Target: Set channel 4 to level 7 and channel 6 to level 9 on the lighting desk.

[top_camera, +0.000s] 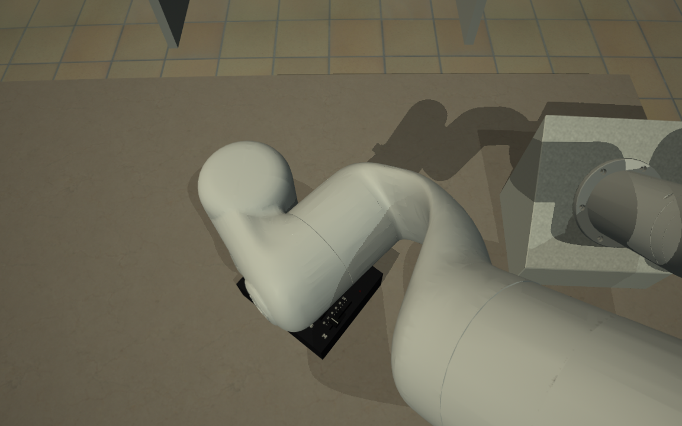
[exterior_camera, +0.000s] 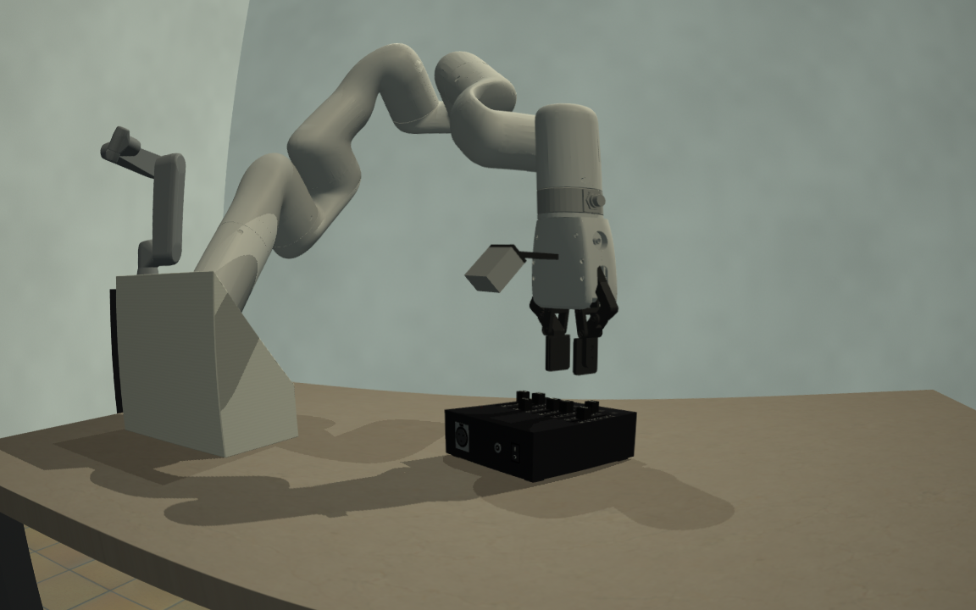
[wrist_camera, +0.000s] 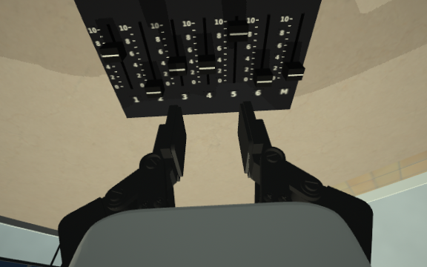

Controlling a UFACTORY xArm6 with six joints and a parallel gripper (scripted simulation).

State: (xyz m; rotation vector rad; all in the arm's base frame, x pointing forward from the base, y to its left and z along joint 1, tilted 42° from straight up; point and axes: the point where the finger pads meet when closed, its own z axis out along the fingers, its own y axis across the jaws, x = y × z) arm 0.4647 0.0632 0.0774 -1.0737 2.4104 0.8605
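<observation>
The black lighting desk (top_camera: 326, 339) (exterior_camera: 552, 443) (wrist_camera: 139, 107) stands flat on the table, mostly hidden by my arm in the top view. In the wrist view its faders are numbered 1 to 6 plus M. The channel 4 cap (wrist_camera: 207, 65) has its line between the 2 and 4 marks. The channel 6 cap (wrist_camera: 264, 78) sits near 0. The channel 5 cap (wrist_camera: 239, 31) is high, between 8 and 10. My gripper (exterior_camera: 571, 368) (wrist_camera: 210, 119) hangs a short way above the desk, pointing straight down. Its fingers are half apart with nothing between them.
The arm's grey base block (top_camera: 560, 174) (exterior_camera: 188, 363) stands at the table's (top_camera: 94, 212) (exterior_camera: 779, 493) back corner. The wrist camera block (exterior_camera: 493, 270) sticks out beside the gripper. Tiled floor lies beyond the table's edges.
</observation>
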